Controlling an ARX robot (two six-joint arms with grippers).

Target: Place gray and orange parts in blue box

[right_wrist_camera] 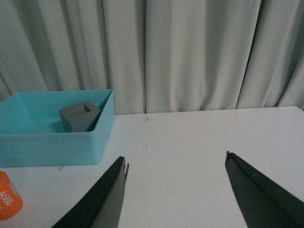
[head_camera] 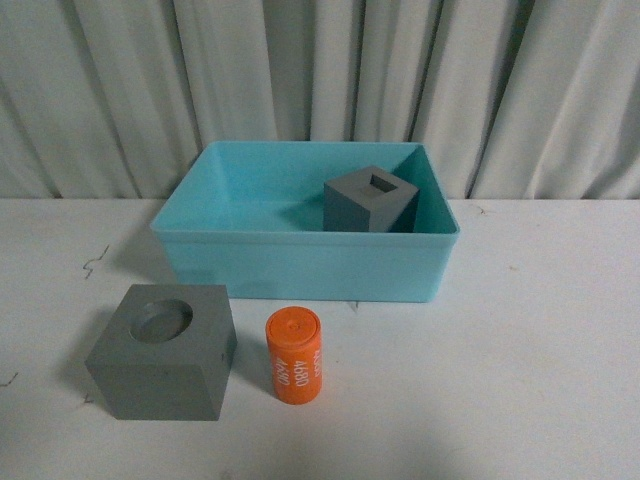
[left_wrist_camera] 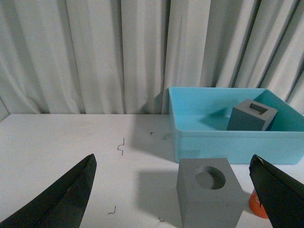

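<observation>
The blue box (head_camera: 300, 265) stands on the white table, with the gray cube with the rectangular slot (head_camera: 370, 198) inside at its far right. The gray cube with the round recess (head_camera: 163, 352) sits on the table in front of the box, the orange cylinder (head_camera: 294, 356) printed "4680" beside it. Neither arm shows in the front view. My left gripper (left_wrist_camera: 172, 161) is open, with the recessed cube (left_wrist_camera: 208, 192) ahead between its fingers, the box (left_wrist_camera: 228, 137) beyond. My right gripper (right_wrist_camera: 175, 159) is open over bare table; the box (right_wrist_camera: 52, 137) and the cylinder (right_wrist_camera: 8, 199) lie off to one side.
A pale pleated curtain (head_camera: 320, 80) hangs behind the table. Small dark marks (head_camera: 95, 262) dot the tabletop left of the box.
</observation>
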